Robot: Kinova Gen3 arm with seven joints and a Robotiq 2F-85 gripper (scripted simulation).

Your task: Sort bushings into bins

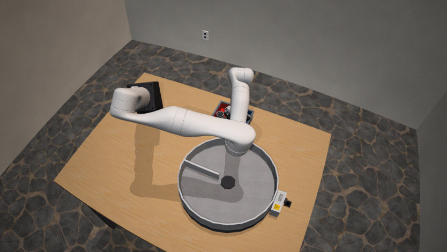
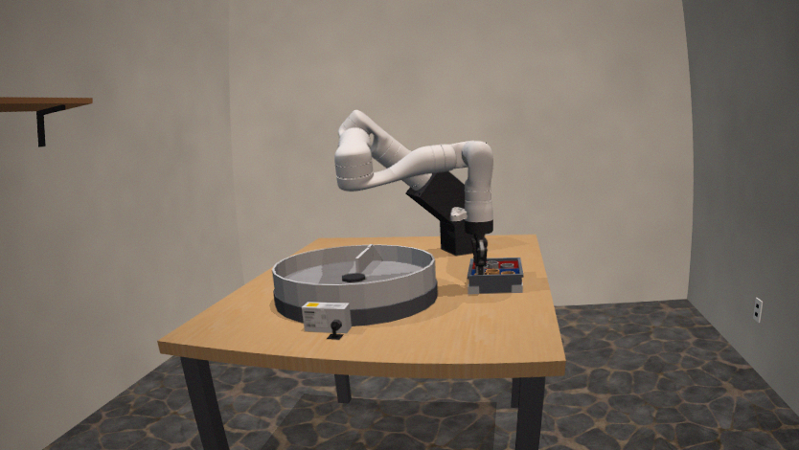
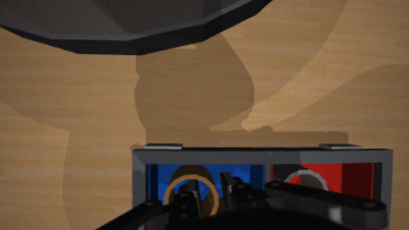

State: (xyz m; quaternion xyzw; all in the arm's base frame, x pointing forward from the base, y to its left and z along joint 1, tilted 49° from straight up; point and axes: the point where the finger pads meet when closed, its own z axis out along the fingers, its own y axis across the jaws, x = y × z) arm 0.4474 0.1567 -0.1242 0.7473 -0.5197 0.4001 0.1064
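Observation:
My gripper [image 2: 480,272] [image 3: 209,187] points down at the blue bin [image 3: 251,170], its fingers narrowly apart with nothing gripped. In the wrist view one fingertip overlaps the inside of a bronze bushing [image 3: 189,177] and the other is right of its rim; fingertip depth is unclear. Two bronze rims [image 2: 507,273] show in the exterior view. A steel bushing [image 3: 306,172] [image 1: 220,113] stands in the adjoining red bin [image 3: 358,183] [image 1: 223,106]; another steel rim shows there. No bushing shows on the visible part of the turntable [image 1: 256,175] [image 2: 391,297]. The arm hides part of the bins.
A straight divider [image 1: 201,170] and a dark hub [image 1: 228,182] are inside the turntable's raised wall. A white box [image 1: 278,202] [image 2: 318,317] stands against its outside. The arm's black base [image 1: 153,98] stands at the table's far left in the top view. A grey wall surrounds both bins.

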